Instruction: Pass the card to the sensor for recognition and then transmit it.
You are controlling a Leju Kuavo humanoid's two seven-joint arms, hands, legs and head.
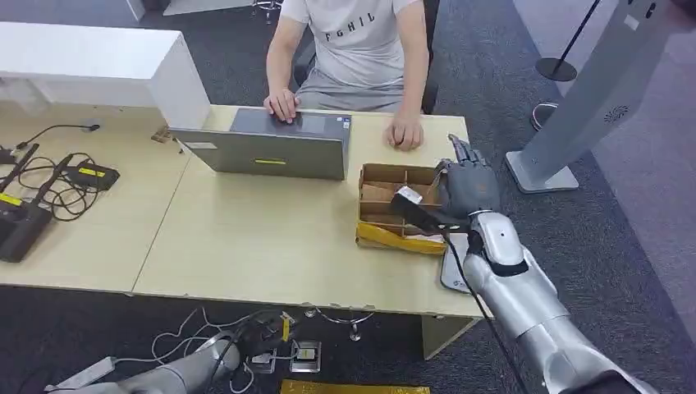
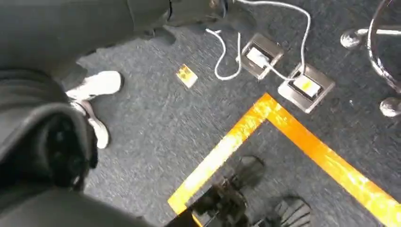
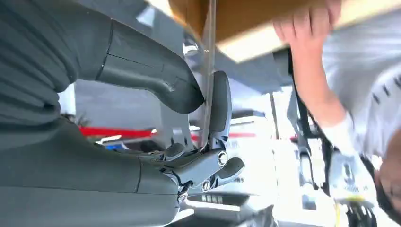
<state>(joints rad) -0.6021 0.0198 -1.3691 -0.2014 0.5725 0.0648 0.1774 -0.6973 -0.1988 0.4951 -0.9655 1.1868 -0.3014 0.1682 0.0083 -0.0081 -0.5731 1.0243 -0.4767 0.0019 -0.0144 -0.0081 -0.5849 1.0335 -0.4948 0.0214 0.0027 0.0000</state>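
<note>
My right hand [image 1: 469, 184] hovers above the far right corner of a compartmented cardboard box [image 1: 396, 185] on the table. In the right wrist view the thumb [image 3: 151, 75] and a dark finger [image 3: 220, 101] pinch a thin card [image 3: 208, 56], seen edge-on. A flat grey sensor pad [image 1: 452, 268] lies on the table near its front right edge, partly hidden by my right forearm. My left arm [image 1: 176, 371] hangs below the table's front edge; how its hand [image 1: 256, 330] is held is unclear.
A person [image 1: 353, 41] sits across the table, one hand on a grey laptop [image 1: 271, 148], the other [image 1: 405, 134] resting near the box. Black devices and cables [image 1: 33, 205] lie at the left. A grey kiosk stand [image 1: 591, 98] rises at the right. Floor sockets [image 2: 302, 87] and orange tape [image 2: 283, 123] mark the carpet.
</note>
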